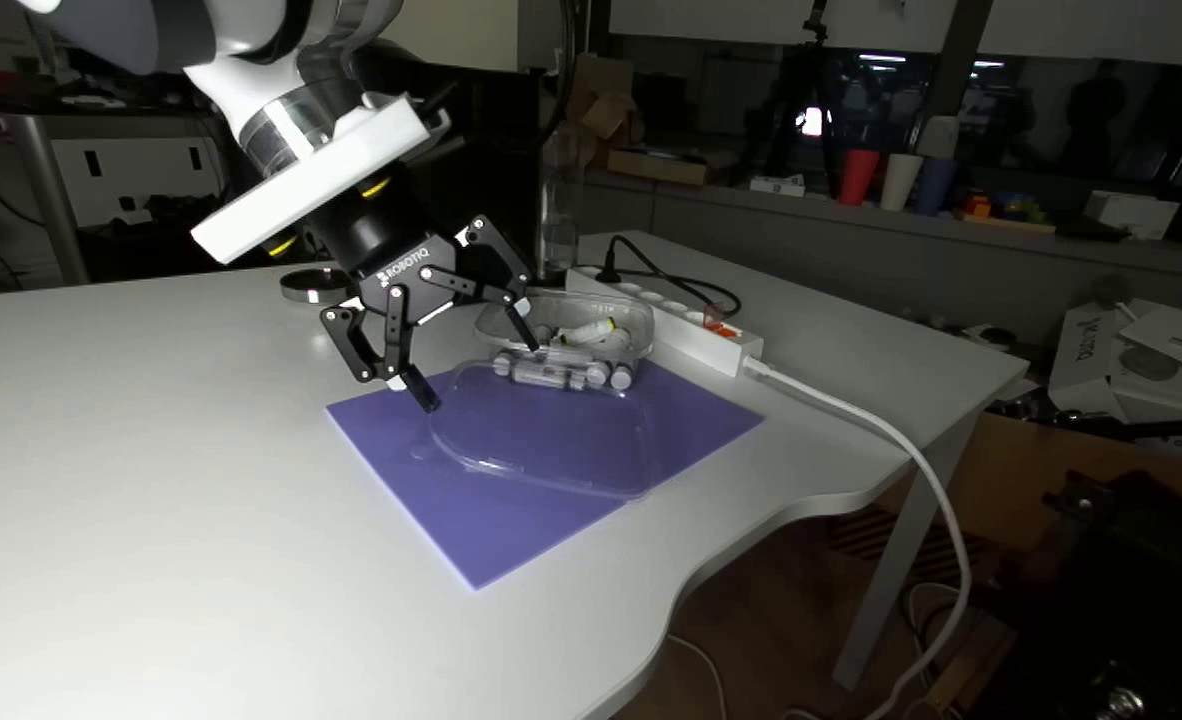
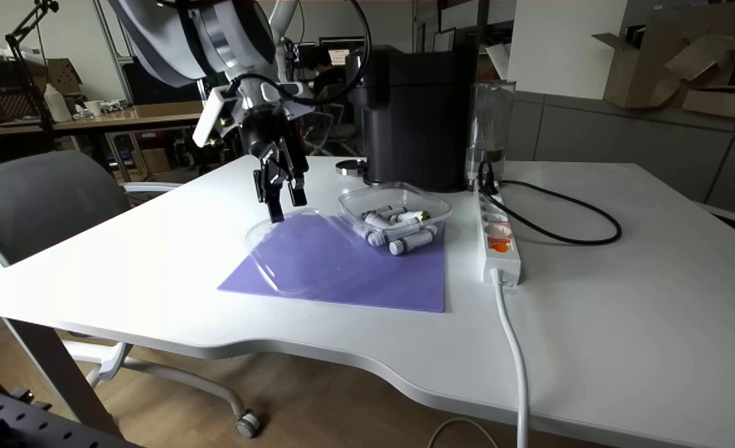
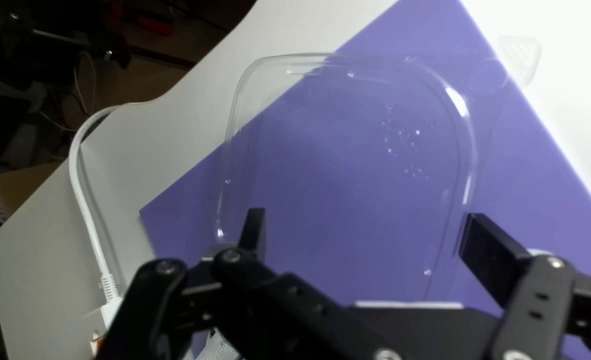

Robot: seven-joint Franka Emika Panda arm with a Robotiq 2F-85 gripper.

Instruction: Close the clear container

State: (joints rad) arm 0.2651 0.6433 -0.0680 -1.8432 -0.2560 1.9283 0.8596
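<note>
The clear container is a low see-through tub [image 1: 641, 325] holding several white cylinders [image 2: 398, 227]; the tub also shows in an exterior view [image 2: 439, 214]. Its thin clear lid [image 1: 551, 440] is off the tub's opening and lies flat beside it on the purple mat; the lid also shows in an exterior view [image 2: 293, 267] and fills much of the wrist view [image 3: 345, 145]. My gripper [image 1: 482, 372] is wide open and empty above the lid's edge near the tub, also seen in an exterior view [image 2: 287, 210]. In the wrist view, most of the tub is out of the frame.
The purple mat [image 1: 491, 545] lies under the lid and part of the tub. A white power strip [image 2: 498, 249] with cables stands beside the tub. The black machine [image 2: 411, 124], a clear cylinder [image 2: 492, 118] and a round metal-rimmed dish [image 1: 314, 287] stand behind. The table edge [image 2: 367, 367] curves.
</note>
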